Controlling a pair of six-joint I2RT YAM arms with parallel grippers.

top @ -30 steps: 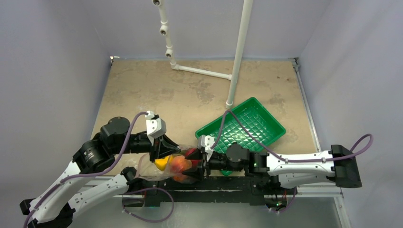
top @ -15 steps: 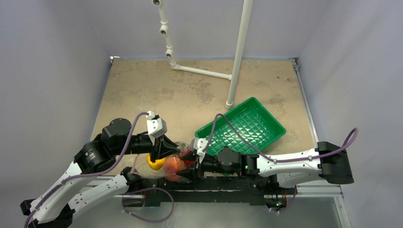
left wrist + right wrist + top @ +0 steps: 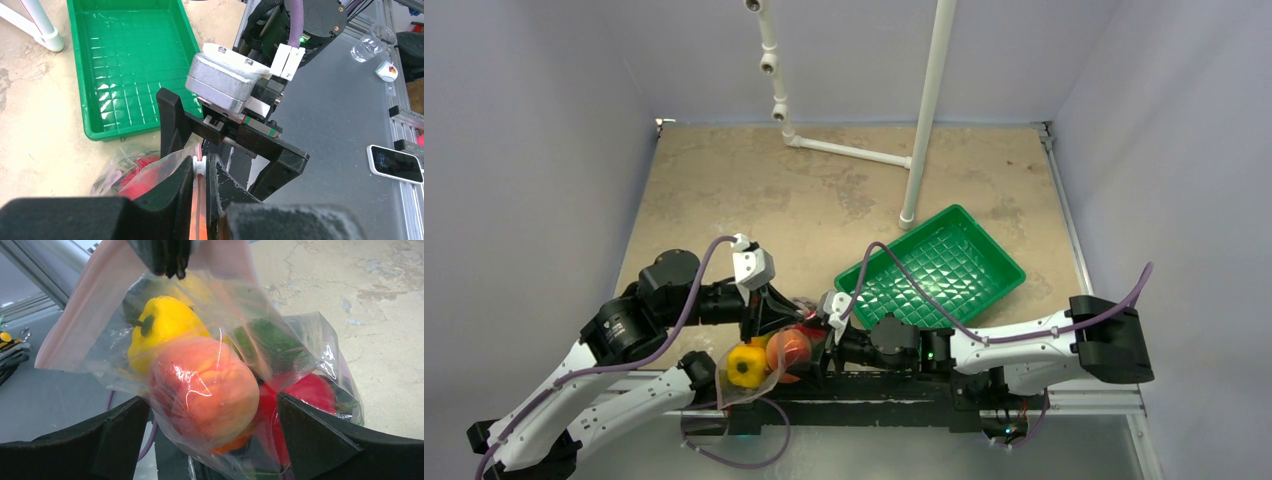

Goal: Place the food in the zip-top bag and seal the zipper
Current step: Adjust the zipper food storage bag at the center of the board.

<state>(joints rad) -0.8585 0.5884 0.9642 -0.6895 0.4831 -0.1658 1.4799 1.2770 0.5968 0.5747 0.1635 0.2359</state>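
Top view: the left fingers [image 3: 776, 312] are clamped on the upper edge of the zip-top bag [image 3: 759, 380], which hangs from them at the near edge of the tabletop [image 3: 754, 190], between the two arms. The yellow pepper [image 3: 744, 366] and the peach [image 3: 790, 349] show through the plastic. The right fingers [image 3: 822, 352] stand spread just beside the bag, gripping nothing. The green tray [image 3: 954, 250] lies behind them.

Left wrist view: the closed fingers pinch the pink zipper [image 3: 199, 200] next to a small white slider [image 3: 198, 165]. The right fingers gape wide just beyond it.

Right wrist view: the bag bulges between the open right fingers. The peach is in front, the pepper behind it, a red tomato [image 3: 307, 392] to one side and something green [image 3: 270, 340] further back. Whether the zipper is pressed shut along its length cannot be told.

Risk, as a judgement: the whole load hangs from one narrow pinch on the strip, so the weight of the food could drag it free. If the right fingers close on the peach rather than the strip, the bag could twist and spill over the tabletop edge.
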